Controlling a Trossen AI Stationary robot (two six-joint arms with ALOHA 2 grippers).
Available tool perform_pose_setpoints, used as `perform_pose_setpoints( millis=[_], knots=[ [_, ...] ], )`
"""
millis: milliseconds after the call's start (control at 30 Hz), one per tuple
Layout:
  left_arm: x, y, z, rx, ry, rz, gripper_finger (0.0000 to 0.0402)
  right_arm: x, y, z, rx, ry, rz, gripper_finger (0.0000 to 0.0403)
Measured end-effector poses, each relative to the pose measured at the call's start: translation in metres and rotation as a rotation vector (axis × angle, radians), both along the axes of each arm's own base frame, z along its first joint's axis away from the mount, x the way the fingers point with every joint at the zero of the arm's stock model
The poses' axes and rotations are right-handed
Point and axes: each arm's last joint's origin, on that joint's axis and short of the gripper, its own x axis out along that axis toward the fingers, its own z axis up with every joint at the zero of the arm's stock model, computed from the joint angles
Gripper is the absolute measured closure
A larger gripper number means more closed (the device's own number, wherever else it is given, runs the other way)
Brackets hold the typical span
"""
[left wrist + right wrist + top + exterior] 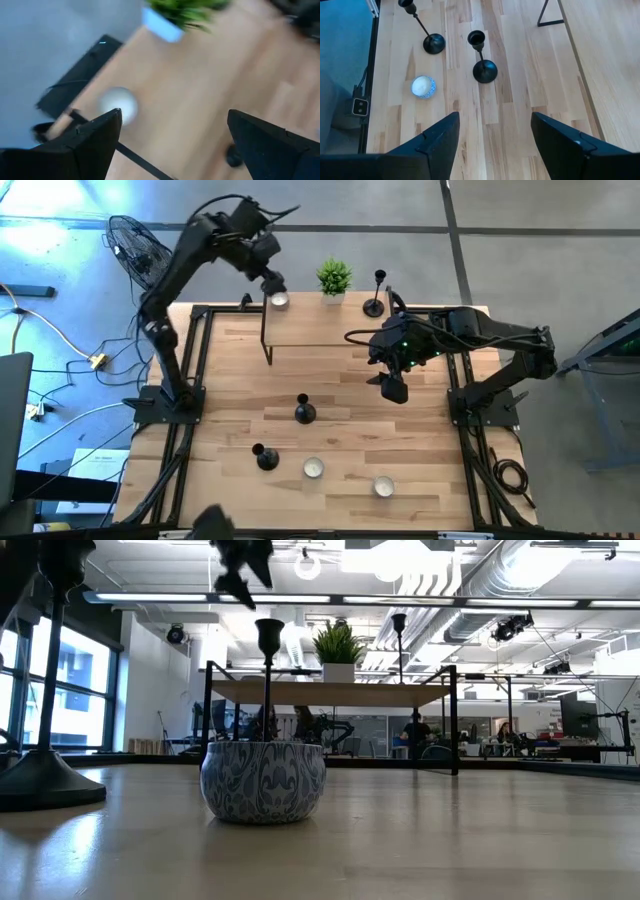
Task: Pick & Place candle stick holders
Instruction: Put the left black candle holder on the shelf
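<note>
A light wooden table [340, 430] carries a raised wooden shelf [320, 330] along its far edge, and the shelf serves as the landmark here. On the shelf stand a white tealight candle [279, 299] at its left end, a small green potted plant [333, 278] in the middle, and 1 black candle stick holder [375, 298] upright at its right end. The left gripper [274, 286] hangs in the air over the shelf's left end, right above that tealight, its 2 dark fingers [85, 145] spread wide with nothing between them. The right gripper [394, 388] hovers above the table just in front of the shelf's right end, its fingers [435, 142] standing apart and empty, pointing toward the table's middle. A second candle stick holder [305, 411] stands upright on the table in front of the shelf's middle. A third candle stick holder [266, 457] stands nearer the table's front edge, in front of the shelf's left part. 2 more tealights rest near the front edge: one [313, 468] just beside the third holder, the other [384, 486] farther toward the shelf's right side. Seen from table height, a patterned blue-and-white tealight cup [263, 780] fills the foreground.
</note>
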Motion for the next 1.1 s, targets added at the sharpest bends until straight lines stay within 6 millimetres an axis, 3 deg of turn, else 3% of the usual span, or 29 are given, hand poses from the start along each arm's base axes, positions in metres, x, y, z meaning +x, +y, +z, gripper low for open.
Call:
perform_pose_setpoints(
  millis=[300, 700, 1100],
  knots=[
    [-0.012, -0.074, 0.038, -0.043, -0.169, -0.173, 0.0044, 0.000, 0.000, 0.000, 0.000, 0.000, 0.001, 0.0163],
    [-0.012, -0.153, 0.051, -0.116, -0.164, -0.206, 0.0044, 0.001, 0.000, 0.000, -0.020, -0.009, 0.029, 0.0163],
    [-0.038, -0.233, 0.065, -0.302, -0.219, -0.218, 0.0044, 0.005, 0.002, 0.004, -0.024, -0.077, 0.128, 0.0163]
  ],
)
